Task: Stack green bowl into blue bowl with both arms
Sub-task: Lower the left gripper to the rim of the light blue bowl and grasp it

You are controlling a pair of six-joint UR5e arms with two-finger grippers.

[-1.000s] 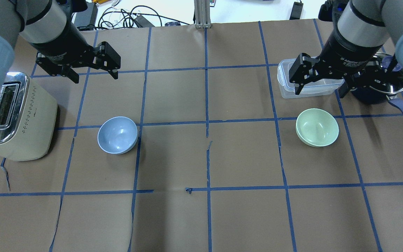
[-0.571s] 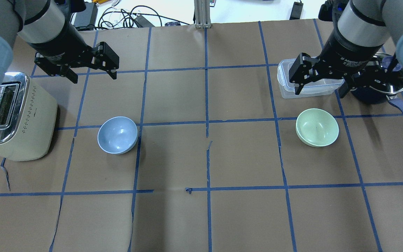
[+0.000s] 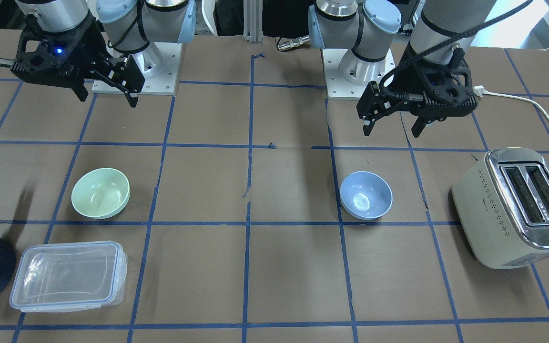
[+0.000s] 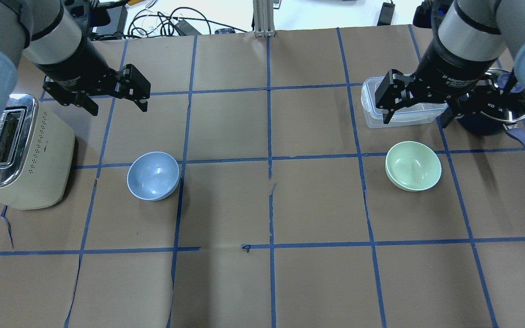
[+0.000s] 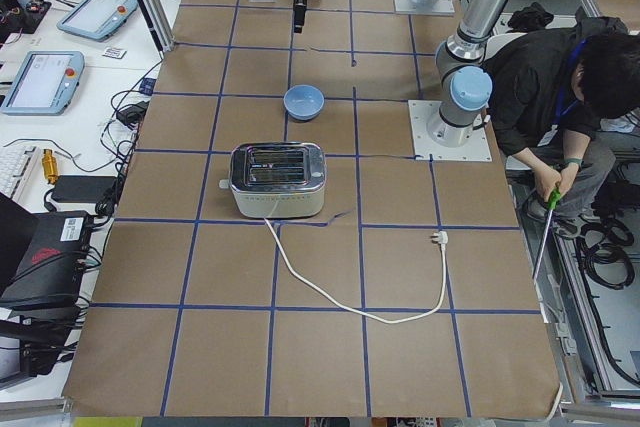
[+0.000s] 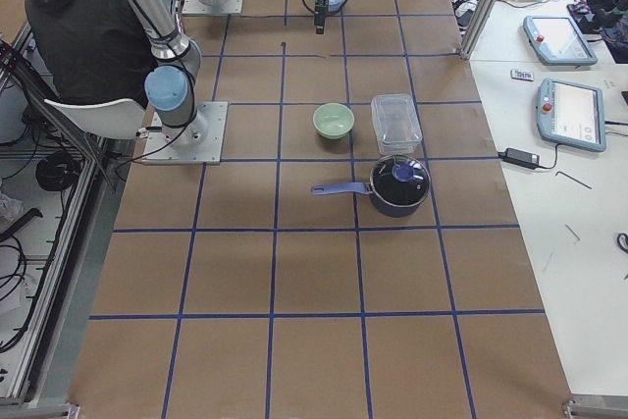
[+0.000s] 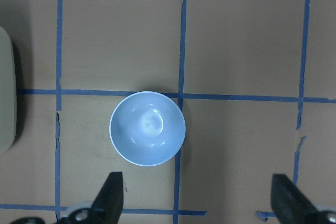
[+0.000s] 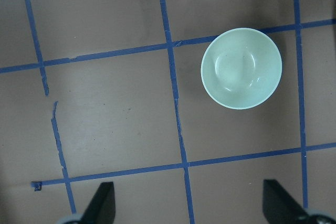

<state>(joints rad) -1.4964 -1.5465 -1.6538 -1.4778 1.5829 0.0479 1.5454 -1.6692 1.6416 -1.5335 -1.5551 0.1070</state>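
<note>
The green bowl (image 4: 413,166) sits upright and empty on the table's right half; it also shows in the front view (image 3: 100,193) and the right wrist view (image 8: 241,68). The blue bowl (image 4: 153,176) sits upright and empty on the left half; it also shows in the front view (image 3: 366,195) and the left wrist view (image 7: 147,128). My left gripper (image 4: 119,107) hangs open and empty in the air beyond the blue bowl. My right gripper (image 4: 415,122) hangs open and empty high above the bare table.
A cream toaster (image 4: 21,155) stands left of the blue bowl, its cord (image 3: 541,105) trailing toward the robot. A clear lidded container (image 4: 372,109) and a navy pot (image 4: 508,109) with a long handle lie beyond the green bowl. A person (image 5: 560,77) sits by the robot's base.
My left gripper has drifted slightly left and a little toward the blue bowl. The right gripper has barely shifted. Both bowls have stayed put.
</note>
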